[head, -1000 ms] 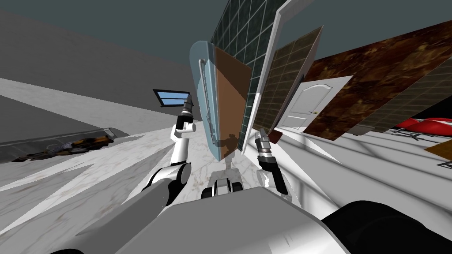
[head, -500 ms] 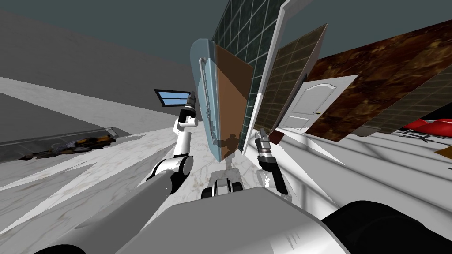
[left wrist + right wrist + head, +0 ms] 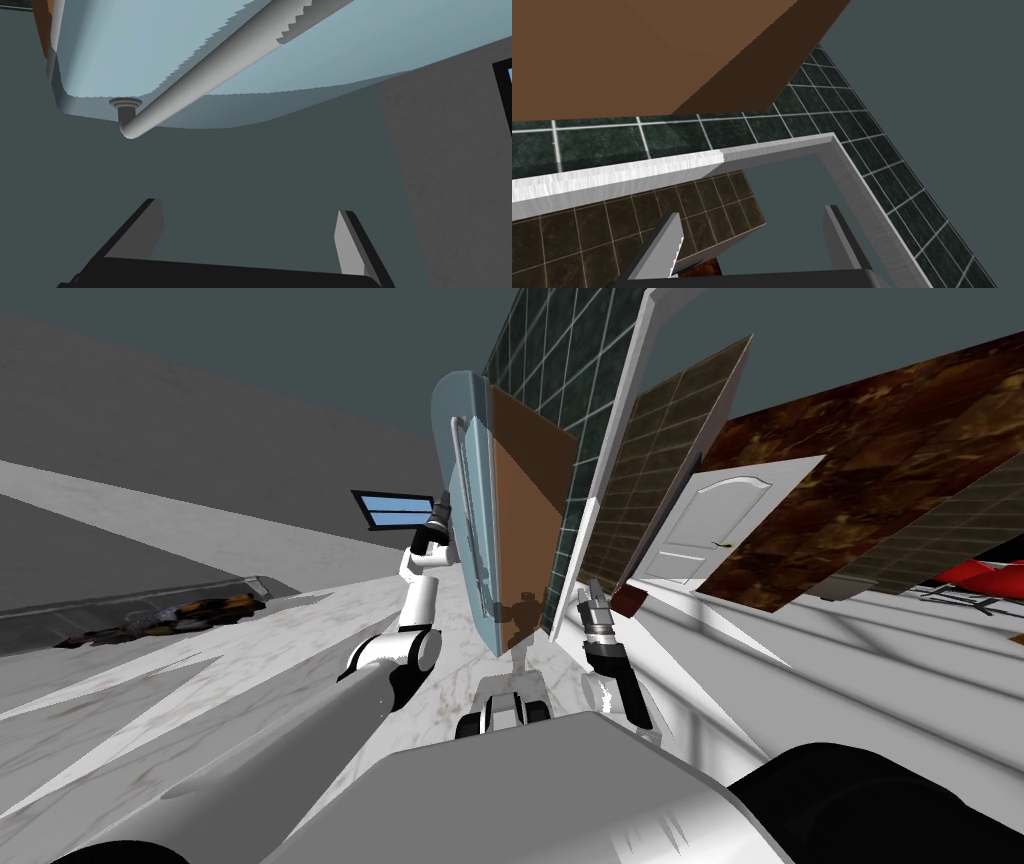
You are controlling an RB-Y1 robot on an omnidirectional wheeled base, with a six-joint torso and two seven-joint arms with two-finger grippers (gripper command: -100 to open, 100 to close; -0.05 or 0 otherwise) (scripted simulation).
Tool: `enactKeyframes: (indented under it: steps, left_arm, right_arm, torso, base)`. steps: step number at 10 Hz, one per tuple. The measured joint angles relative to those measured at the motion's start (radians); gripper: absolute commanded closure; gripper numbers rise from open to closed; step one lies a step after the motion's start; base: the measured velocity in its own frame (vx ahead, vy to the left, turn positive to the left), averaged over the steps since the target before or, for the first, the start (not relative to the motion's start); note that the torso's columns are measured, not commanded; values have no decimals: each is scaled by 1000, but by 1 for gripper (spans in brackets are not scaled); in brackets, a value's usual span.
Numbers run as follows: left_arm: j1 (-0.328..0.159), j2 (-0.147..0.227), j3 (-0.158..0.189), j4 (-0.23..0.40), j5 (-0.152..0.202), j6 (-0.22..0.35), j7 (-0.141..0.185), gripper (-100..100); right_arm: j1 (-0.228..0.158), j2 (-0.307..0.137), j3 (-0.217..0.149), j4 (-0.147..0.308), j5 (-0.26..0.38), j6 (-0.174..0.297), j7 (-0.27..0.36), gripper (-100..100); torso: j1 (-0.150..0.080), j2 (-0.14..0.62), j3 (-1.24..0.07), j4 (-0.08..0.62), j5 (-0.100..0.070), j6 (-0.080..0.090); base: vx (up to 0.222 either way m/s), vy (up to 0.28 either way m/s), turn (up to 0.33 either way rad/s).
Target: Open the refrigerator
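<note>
Handle (image 3: 210, 71) cut off, floor clutter (image 3: 170, 616) perhaps debris

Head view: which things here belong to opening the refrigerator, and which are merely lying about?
Belong: pale blue refrigerator door; its grey bar handle; left gripper, open, near the handle but not on it.
Lying about: white door; window; dark clutter; red object.
</note>
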Motion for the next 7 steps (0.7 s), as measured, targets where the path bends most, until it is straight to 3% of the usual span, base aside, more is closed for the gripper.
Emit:
enactKeyframes:
  steps: [3,7]
  left_arm:
    - [-102,-1,8,112,-7,41,-22,-100]
    - [-205,-6,10,195,-13,98,-41,-100]
  right_arm:
    - [0,0,0,0,0,0,0,0]
    - [0,0,0,0,0,0,0,0]
  torso:
    - [0,-2,-1,0,0,0]
    - [-1,0,0,0,0,0]
  base:
    - [55,-9,33]
    - [38,-15,27]
